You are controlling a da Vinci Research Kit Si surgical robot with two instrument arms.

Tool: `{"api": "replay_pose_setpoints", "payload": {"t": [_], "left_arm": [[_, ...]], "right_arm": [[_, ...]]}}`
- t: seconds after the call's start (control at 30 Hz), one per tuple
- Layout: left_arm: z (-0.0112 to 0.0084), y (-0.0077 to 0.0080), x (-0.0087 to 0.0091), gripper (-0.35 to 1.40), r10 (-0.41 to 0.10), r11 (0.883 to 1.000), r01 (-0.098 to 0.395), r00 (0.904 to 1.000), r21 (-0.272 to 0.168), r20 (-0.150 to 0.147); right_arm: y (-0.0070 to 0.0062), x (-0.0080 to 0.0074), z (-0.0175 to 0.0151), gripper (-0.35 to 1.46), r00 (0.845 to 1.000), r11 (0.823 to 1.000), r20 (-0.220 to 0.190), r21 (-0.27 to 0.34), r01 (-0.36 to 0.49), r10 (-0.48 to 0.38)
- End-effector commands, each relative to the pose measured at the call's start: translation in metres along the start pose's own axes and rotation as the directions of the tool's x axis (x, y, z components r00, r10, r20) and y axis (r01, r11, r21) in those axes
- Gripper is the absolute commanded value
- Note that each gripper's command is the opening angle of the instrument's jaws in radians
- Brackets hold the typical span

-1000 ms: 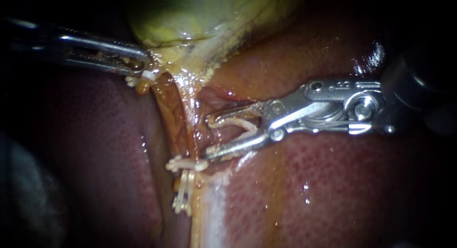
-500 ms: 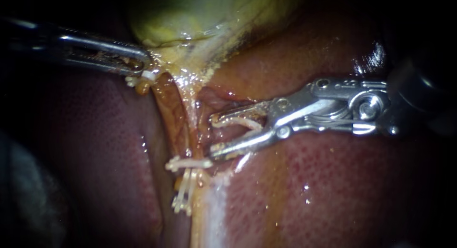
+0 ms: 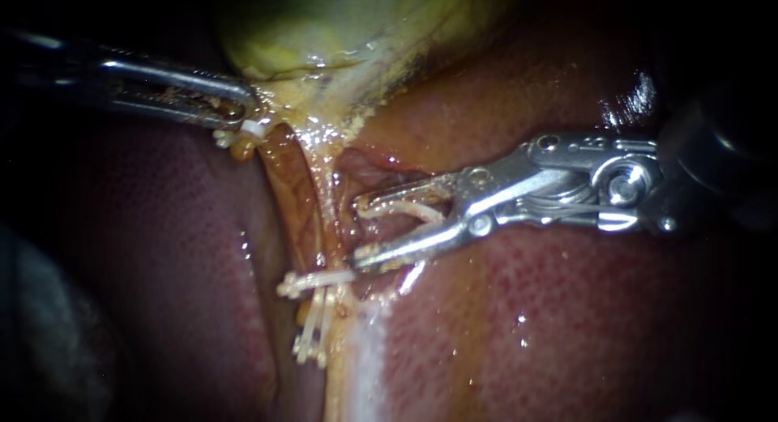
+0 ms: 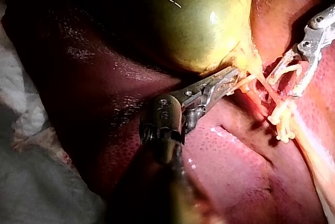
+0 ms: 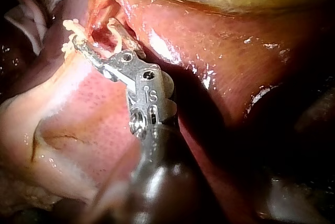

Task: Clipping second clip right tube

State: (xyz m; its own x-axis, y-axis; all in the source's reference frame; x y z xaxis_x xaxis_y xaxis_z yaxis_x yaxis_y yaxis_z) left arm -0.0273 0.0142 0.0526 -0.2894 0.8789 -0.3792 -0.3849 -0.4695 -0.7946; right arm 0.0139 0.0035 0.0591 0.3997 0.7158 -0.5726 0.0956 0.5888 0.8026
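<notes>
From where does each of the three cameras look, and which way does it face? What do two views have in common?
Endoscope: close over the tissue, facing the gallbladder, which the left instrument holds, and the tube; the right instrument carries a clip.
Left wrist: on the left arm, looking along its own instrument to the gallbladder.
Right wrist: on the right arm, looking along its own instrument to the liver.
Shared: endoscope and left wrist views both show both instruments and the placed clips.

The left instrument (image 3: 243, 108) grips the gallbladder (image 3: 324, 33), jaw tips buried. What lies within the clip (image 3: 405, 210) held by the right instrument (image 3: 359, 232) is too dim to tell.
</notes>
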Motion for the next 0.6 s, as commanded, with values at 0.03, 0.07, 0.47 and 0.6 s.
{"api": "replay_pose_setpoints", "payload": {"t": [0.03, 0.07, 0.47, 0.6], "left_arm": [[0.0000, 0.0000, 0.0000, -0.35, 0.000, 1.000, 0.000, 1.0000, 0.000, 0.000], [0.0000, 0.0000, 0.0000, -0.35, 0.000, 1.000, 0.000, 1.0000, 0.000, 0.000], [0.0001, 0.0000, 0.0000, -0.35, 0.000, 1.000, 0.000, 1.0000, 0.001, -0.001], [0.0001, 0.0000, 0.0000, -0.35, 0.000, 1.000, 0.000, 1.0000, 0.001, -0.001]], "right_arm": [[0.0000, 0.0000, 0.0001, 0.45, 1.000, 1.000, 0.000, 0.000, 0.000, 0.000], [0.0000, 0.0000, 0.0002, 0.45, 1.000, 1.000, 0.001, 0.000, -0.006, 0.006], [-0.0004, -0.0004, 0.0016, 0.45, 0.999, 0.999, -0.010, 0.008, -0.042, 0.042], [-0.0005, -0.0005, 0.0020, 0.45, 0.998, 0.998, -0.016, 0.013, -0.058, 0.058]]}}
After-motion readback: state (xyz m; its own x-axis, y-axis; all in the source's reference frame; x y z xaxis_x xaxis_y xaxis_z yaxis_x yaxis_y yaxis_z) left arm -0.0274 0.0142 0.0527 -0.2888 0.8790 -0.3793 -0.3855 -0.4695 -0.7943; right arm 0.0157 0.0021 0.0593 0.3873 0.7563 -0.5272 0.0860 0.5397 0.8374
